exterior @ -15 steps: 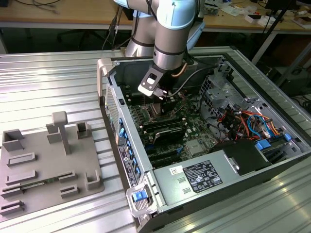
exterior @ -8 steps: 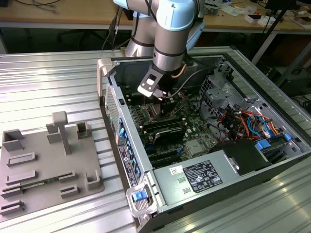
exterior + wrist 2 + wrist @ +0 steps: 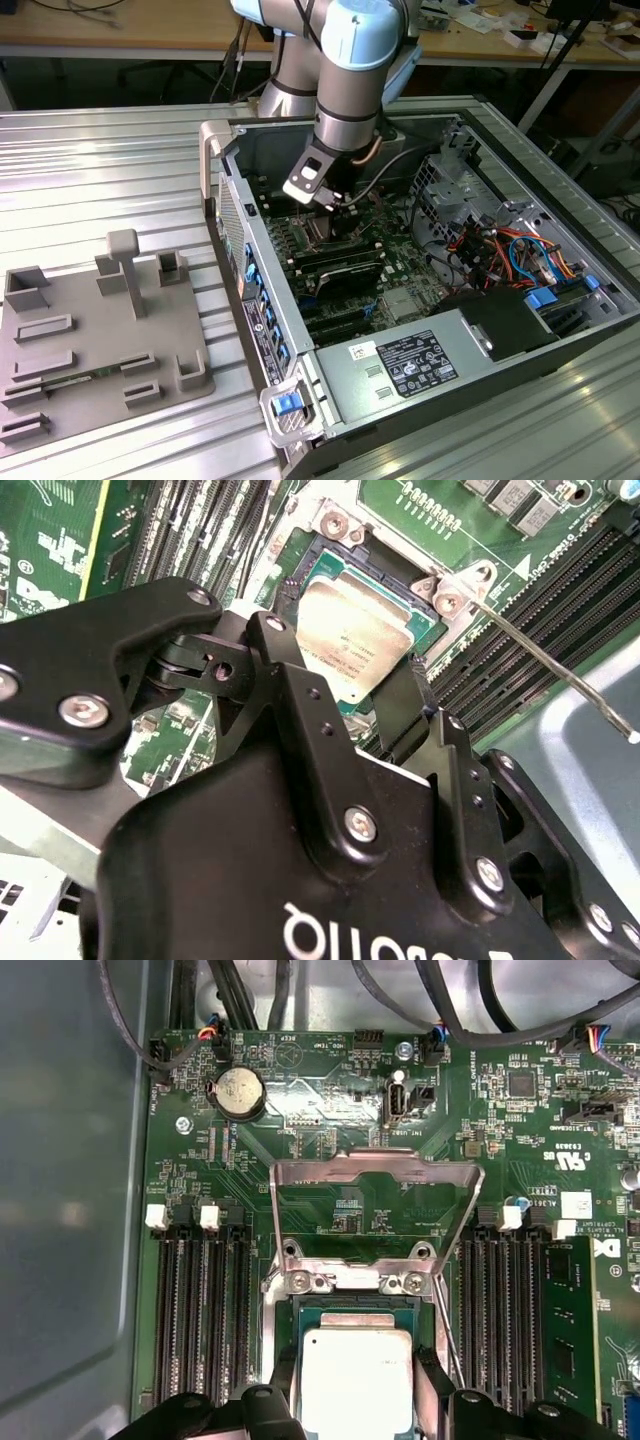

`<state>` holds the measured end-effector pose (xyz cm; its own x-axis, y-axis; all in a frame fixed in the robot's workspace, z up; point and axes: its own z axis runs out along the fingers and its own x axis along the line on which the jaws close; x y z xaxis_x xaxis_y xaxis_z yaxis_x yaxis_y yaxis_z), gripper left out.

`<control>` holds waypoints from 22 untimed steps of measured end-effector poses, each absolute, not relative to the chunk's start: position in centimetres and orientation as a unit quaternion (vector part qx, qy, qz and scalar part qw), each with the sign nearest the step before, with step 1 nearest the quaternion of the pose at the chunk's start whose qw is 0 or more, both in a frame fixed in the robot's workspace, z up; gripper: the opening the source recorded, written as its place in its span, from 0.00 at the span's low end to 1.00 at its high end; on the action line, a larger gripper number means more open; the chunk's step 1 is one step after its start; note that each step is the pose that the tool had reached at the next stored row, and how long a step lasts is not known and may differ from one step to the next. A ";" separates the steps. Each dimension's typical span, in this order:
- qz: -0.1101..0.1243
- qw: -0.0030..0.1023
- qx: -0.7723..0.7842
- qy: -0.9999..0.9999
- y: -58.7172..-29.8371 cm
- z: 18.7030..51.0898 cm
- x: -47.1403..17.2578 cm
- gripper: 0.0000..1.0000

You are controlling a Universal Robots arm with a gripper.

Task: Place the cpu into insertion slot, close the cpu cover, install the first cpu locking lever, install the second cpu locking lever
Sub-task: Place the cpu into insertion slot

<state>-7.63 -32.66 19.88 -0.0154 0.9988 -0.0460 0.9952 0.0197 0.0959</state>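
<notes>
The cpu (image 3: 357,1380) (image 3: 355,630), a square chip with a dull silver top, lies flat in the insertion slot (image 3: 335,1303) (image 3: 325,555) on the green board. My gripper (image 3: 357,1405) (image 3: 340,670) (image 3: 335,205) hangs low over it. One black finger stands against each of two opposite sides of the chip, shut on it. The cpu cover (image 3: 375,1168), a thin silver frame, stands swung up from its hinge beyond the slot. A thin wire locking lever (image 3: 540,660) (image 3: 450,1345) sticks out, raised beside the socket.
Long black memory slots (image 3: 200,1310) (image 3: 500,1310) flank the socket. In the exterior view the open computer case (image 3: 235,230) holds a grey power-supply box (image 3: 415,362) and coloured cables (image 3: 500,250). A grey fixture plate (image 3: 100,340) lies to the exterior view's left.
</notes>
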 end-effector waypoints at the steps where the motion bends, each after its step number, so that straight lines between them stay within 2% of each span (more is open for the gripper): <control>1: 0.018 0.050 0.700 0.712 -32.7 19.9 -7.6 0.55; 22: 0.019 0.048 0.699 0.713 -32.8 19.4 -7.5 0.55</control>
